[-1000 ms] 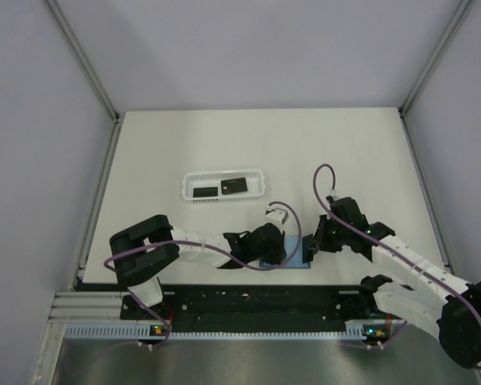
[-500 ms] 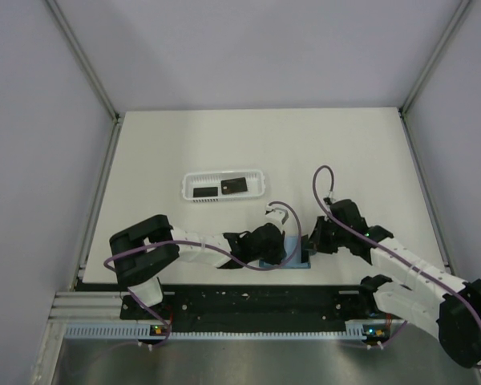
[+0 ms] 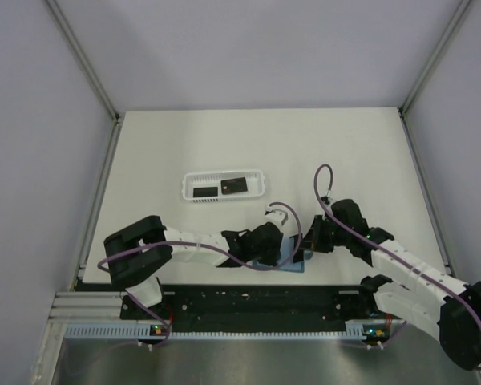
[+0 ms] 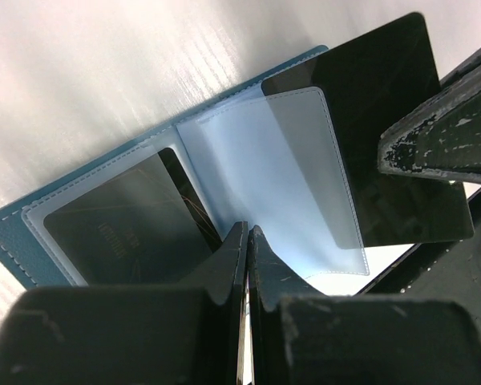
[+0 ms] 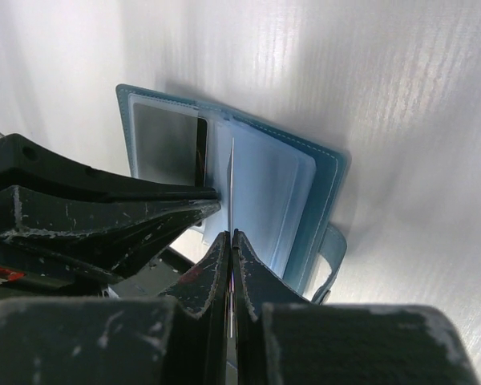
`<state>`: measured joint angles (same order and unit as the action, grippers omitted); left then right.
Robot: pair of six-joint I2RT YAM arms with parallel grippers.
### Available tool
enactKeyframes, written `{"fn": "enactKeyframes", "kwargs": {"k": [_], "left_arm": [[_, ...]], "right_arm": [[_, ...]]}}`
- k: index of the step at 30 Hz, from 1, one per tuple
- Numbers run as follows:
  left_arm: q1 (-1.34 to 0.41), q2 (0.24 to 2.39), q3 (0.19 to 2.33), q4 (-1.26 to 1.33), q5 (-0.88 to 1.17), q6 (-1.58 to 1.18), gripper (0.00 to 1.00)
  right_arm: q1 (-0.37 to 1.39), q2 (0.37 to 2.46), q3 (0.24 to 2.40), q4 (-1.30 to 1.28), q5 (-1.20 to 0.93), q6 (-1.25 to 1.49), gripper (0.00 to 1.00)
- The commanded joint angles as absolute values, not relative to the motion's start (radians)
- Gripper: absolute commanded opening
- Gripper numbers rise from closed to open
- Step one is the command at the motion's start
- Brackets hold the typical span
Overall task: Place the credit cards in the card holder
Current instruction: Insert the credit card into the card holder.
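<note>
The teal card holder [image 4: 8, 241] lies open at the counter's [image 3: 361, 160] 6 o'clock edge. One black card [image 4: 128, 233] is sleeved inside and a second card [image 4: 385, 120] sits partly behind a clear sleeve. Two more cards [image 3: 236, 185] lie flat toward 11 o'clock.

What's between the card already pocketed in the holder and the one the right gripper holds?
One clear sleeve page of the card holder, between the pocketed card and the held card. Left wrist view shows it.
</note>
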<state>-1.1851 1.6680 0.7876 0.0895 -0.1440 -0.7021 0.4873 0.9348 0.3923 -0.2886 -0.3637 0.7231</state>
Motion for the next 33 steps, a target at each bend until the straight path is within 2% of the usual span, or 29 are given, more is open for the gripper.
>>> {"fn": "enactKeyframes", "kwargs": {"k": [1,33], "left_arm": [[-1.181,1.629,0.828,-0.026,-0.158,-0.657,0.00],[-1.183,1.490,0.854,0.051,-0.115,-0.629,0.00]], "right_arm": [[0.477,0.914,0.393,-0.227,-0.397,0.739,0.00],[0.476,0.959,0.341,-0.132,-0.428,0.784,0.00]]}}
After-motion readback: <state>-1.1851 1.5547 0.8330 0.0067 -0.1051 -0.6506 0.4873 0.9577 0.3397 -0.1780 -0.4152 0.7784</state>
